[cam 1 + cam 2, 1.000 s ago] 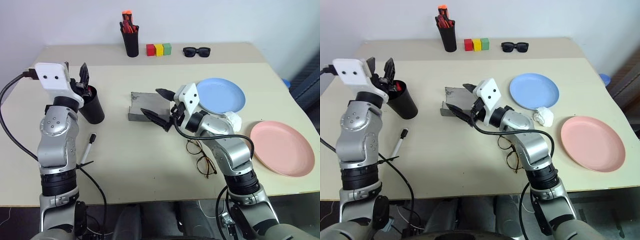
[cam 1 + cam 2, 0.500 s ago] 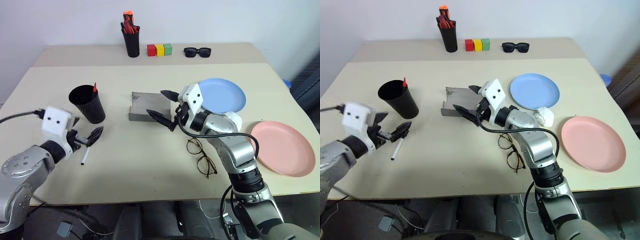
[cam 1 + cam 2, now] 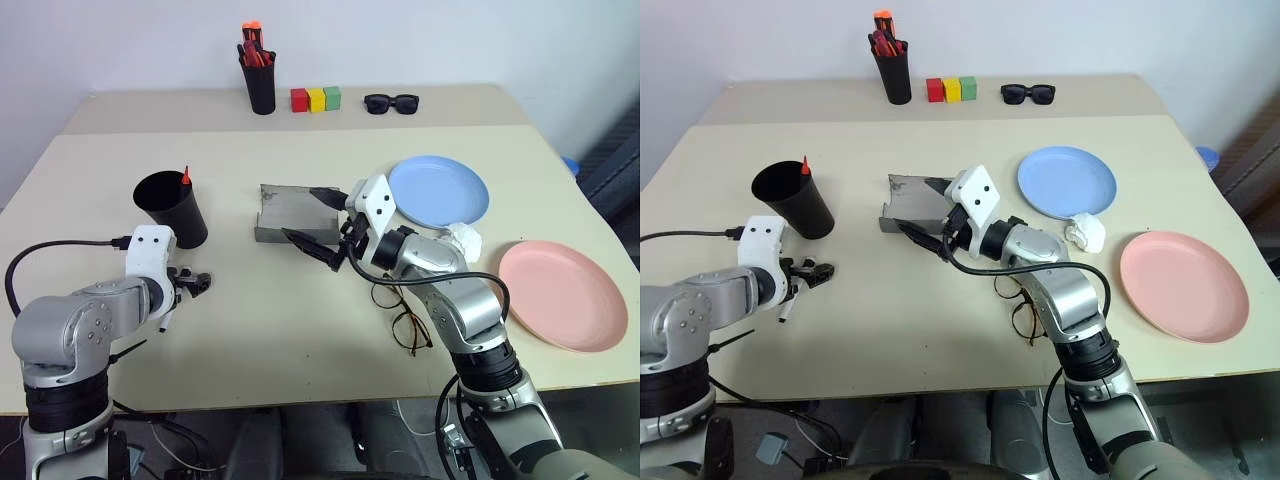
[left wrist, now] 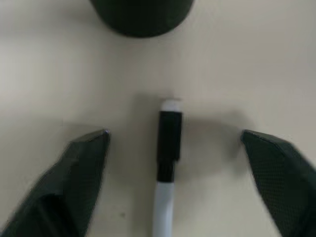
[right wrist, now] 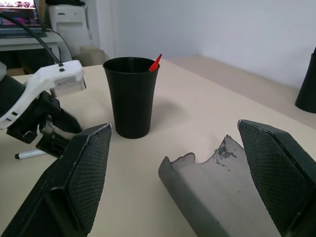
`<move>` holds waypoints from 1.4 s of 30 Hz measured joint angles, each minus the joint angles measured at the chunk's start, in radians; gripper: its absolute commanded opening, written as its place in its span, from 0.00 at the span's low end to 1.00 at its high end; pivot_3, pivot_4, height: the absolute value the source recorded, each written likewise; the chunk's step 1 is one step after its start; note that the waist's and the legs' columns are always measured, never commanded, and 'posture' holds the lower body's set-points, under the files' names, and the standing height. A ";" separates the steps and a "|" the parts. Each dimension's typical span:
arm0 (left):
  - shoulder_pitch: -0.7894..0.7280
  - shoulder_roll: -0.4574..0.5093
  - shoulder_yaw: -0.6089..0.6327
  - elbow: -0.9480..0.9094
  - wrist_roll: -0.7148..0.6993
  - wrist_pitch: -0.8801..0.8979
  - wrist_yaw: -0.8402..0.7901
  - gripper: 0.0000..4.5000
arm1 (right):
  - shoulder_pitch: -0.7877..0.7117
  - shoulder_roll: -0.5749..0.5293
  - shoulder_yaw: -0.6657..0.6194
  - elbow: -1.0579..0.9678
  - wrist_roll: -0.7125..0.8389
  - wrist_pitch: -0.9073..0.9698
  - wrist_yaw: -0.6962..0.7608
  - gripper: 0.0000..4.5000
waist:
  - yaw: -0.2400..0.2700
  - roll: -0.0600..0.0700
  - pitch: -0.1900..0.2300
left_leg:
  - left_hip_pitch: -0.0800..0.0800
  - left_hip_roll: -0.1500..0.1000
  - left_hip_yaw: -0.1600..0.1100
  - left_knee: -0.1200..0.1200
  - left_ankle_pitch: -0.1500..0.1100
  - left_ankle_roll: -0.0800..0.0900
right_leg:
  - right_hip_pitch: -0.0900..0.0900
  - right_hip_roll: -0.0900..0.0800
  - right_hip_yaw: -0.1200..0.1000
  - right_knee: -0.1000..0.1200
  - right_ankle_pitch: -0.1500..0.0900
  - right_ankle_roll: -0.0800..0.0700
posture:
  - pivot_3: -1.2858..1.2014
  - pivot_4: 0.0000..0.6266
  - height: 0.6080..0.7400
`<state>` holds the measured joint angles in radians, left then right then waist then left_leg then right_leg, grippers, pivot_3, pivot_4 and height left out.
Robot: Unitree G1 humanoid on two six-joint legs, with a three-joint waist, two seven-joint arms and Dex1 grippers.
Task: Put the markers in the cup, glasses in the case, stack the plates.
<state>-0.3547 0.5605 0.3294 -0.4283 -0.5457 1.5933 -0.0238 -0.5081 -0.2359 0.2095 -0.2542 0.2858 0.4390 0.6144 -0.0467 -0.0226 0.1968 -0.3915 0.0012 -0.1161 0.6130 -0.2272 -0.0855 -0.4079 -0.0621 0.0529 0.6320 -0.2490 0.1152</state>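
Left wrist: claw (image 4: 173, 143) straddles white marker (image 4: 167, 163), clear gaps both sides.

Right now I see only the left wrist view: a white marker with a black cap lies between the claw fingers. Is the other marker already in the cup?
Observer: Yes. The red-tipped marker stands in the cup, its tip above the rim.
Operator: Where is the right claw?
Observer: The right claw hangs open over the grey case, holding nothing.
Operator: Are the glasses inside the case?
Observer: No. The glasses lie on the table, outside the case.
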 measured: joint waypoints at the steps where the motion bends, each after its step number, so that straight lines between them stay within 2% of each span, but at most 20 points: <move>1: -0.004 0.004 -0.003 0.003 0.006 0.006 -0.007 0.53 | 0.001 0.000 0.000 -0.003 0.000 0.002 -0.002 0.93 | 0.000 0.000 0.000 | 0.000 0.000 0.000 0.000 0.000 0.000 | 0.000 0.000 0.000 0.000 0.000 0.000 | 0.52 0.24 1.00; 6: 0.000 0.018 -0.022 0.002 0.038 -0.015 -0.041 0.00 | 0.005 -0.009 0.000 -0.010 0.002 0.009 -0.003 0.93 | 0.001 0.000 0.000 | 0.000 0.000 0.000 0.000 0.000 0.000 | 0.000 0.000 0.000 0.000 0.000 0.000 | 0.52 0.24 1.00; 8: 0.019 0.041 -0.042 -0.006 0.045 -0.071 -0.072 0.00 | 0.011 -0.037 0.000 -0.018 0.013 0.019 0.028 0.93 | 0.002 0.000 0.000 | 0.000 0.000 0.000 0.000 0.000 0.000 | 0.000 0.000 0.000 -0.001 0.000 0.000 | 0.52 0.24 1.00; 10: 0.047 0.067 -0.044 -0.039 0.044 -0.181 -0.135 0.00 | 0.030 -0.118 0.006 -0.039 0.043 0.036 0.114 0.93 | 0.007 0.000 0.000 | -0.002 0.000 0.000 0.000 0.000 0.000 | 0.000 -0.001 0.000 -0.002 0.000 -0.001 | 0.52 0.24 1.00; 12: 0.074 0.080 -0.028 -0.089 0.043 -0.347 -0.223 0.00 | 0.040 -0.169 0.012 -0.046 0.053 0.038 0.175 0.93 | 0.008 0.000 0.000 | -0.002 0.000 0.001 0.000 0.000 0.000 | 0.000 -0.001 0.000 -0.003 -0.002 -0.003 | 0.52 0.24 1.00; 14: 0.071 0.070 -0.002 -0.170 0.009 -0.511 -0.318 0.00 | 0.039 -0.174 0.013 -0.046 0.054 0.034 0.196 0.93 | 0.008 0.000 0.000 | -0.001 0.000 0.001 0.000 0.000 0.000 | 0.000 -0.001 0.000 -0.003 -0.002 -0.004 | 0.52 0.24 1.00; 16: 0.007 0.016 0.047 -0.204 -0.057 -0.567 -0.342 0.00 | 0.035 -0.168 0.013 -0.040 0.053 0.027 0.199 0.93 | 0.008 0.000 0.000 | -0.001 0.000 0.001 0.000 0.000 0.000 | 0.000 -0.001 0.000 -0.002 -0.002 -0.004 | 0.52 0.24 1.00; 20: -0.139 -0.056 0.117 -0.163 -0.088 -0.658 -0.263 0.00 | 0.017 -0.126 0.010 -0.020 0.052 0.004 0.175 0.93 | 0.002 0.000 0.000 | -0.001 0.000 0.001 0.001 0.000 0.000 | 0.001 -0.001 0.000 -0.002 0.000 0.000 | 0.52 0.24 1.00; 22: -0.208 -0.053 0.120 -0.098 -0.010 -0.728 -0.180 0.00 | -0.005 -0.087 0.007 -0.003 0.052 -0.004 0.145 0.93 | 0.000 0.000 0.000 | 0.000 0.000 0.001 0.001 0.000 0.000 | 0.000 0.000 0.000 -0.001 0.000 0.000 | 0.52 0.24 1.00; 24: -0.227 0.010 0.082 -0.012 0.120 -0.812 -0.108 0.00 | -0.031 -0.052 -0.006 0.008 0.052 -0.014 0.115 0.93 | -0.002 0.000 0.000 | 0.000 0.000 0.001 0.000 0.000 0.000 | 0.000 0.000 0.001 -0.001 0.000 0.000 | 0.52 0.24 1.00; 26: -0.222 0.024 0.055 0.071 0.226 -0.892 -0.063 0.00 | -0.053 -0.030 -0.025 0.021 0.051 -0.027 0.086 0.93 | 0.003 0.001 0.000 | -0.001 0.000 0.001 0.000 0.000 0.000 | 0.000 0.000 0.000 -0.002 0.000 0.000 | 0.52 0.24 1.00; 29: -0.193 0.014 0.004 0.143 0.297 -0.966 -0.056 0.00 | -0.059 -0.010 -0.030 0.032 0.049 -0.035 0.062 0.93 | 0.013 0.000 0.000 | -0.002 0.000 0.001 0.000 0.000 0.000 | 0.000 -0.001 0.000 -0.002 0.000 0.000 | 0.52 0.24 1.00; 40: -0.152 -0.088 -0.044 0.219 0.324 -1.105 -0.078 0.00 | -0.064 0.022 -0.033 0.058 0.040 -0.065 0.009 0.93 | 0.001 0.000 0.000 | -0.001 0.000 0.000 0.000 0.000 0.000 | 0.000 0.000 0.000 -0.001 0.000 0.000 | 0.52 0.24 1.00; 42: -0.139 -0.089 -0.044 0.230 0.333 -1.111 -0.078 0.20 | -0.064 0.022 -0.033 0.061 0.040 -0.067 0.008 0.93 | 0.002 0.000 0.000 | -0.001 0.000 0.000 0.000 0.000 0.000 | 0.000 0.000 0.000 -0.001 0.000 0.000 | 0.52 0.24 1.00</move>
<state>-0.4934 0.4713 0.2856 -0.1984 -0.2130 0.4819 -0.1022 -0.5724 -0.2139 0.1769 -0.1930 0.3261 0.3720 0.6225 -0.0443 -0.0223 0.1971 -0.3927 0.0009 -0.1157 0.6133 -0.2271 -0.0856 -0.4080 -0.0625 0.0531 0.6312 -0.2487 0.1156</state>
